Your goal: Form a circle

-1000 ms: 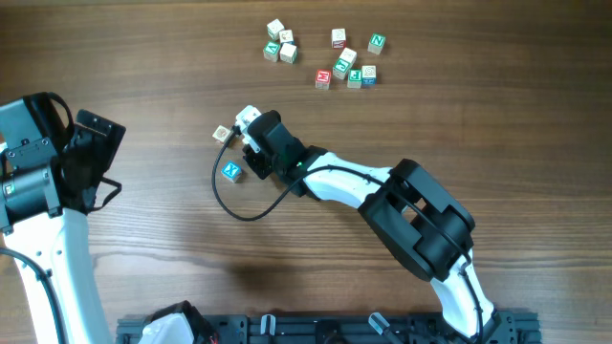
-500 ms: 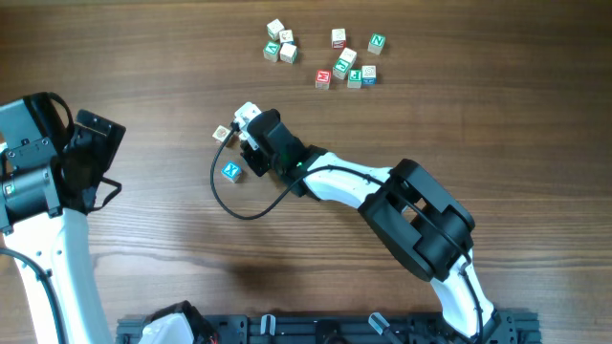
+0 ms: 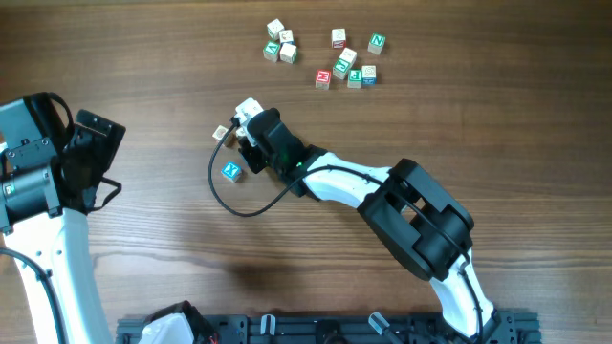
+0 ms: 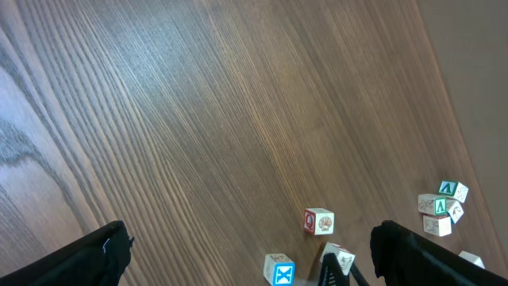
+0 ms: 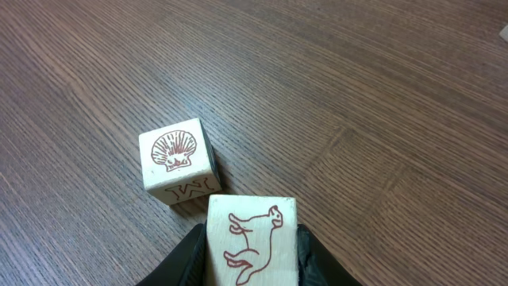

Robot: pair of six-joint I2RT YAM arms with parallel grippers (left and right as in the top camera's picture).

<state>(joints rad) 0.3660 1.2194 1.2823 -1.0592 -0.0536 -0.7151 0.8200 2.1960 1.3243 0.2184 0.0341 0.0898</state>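
First, right gripper point(image 5: 252, 256): seen closest in the right wrist view, its two dark fingers point(image 5: 193, 253) are clamped against the left and right sides of a pale cube.
Horse cube point(image 5: 252, 230): a white top face printed with a red horse is shown; it is gripped between the fingers, and whether it rests on the table point(image 5: 373, 95) cannot be told.
Shell cube point(image 5: 174, 159): a pale cube with a red shell on top and a letter W on its side is set just beyond and to the left of the horse cube, close beside it but apart, untouched by either gripper.
Blue cube point(image 3: 230, 171): a blue-faced letter cube is placed on the wood near the right wrist, on the robot's side of the other two cubes and apart from both.
Circle: no ring is formed; only these three pieces are gathered, in a loose bent group.
Cable point(image 3: 229, 203): a black loop is draped from the right wrist onto the table, beside the blue cube.
Left gripper point(image 4: 250, 238): it is held well off to the left, fingers point(image 4: 91, 256) spread wide with nothing between them.
Loose cubes point(image 3: 344, 63): two small clusters with red, green and white faces are scattered at the far side, well apart from the three pieces.
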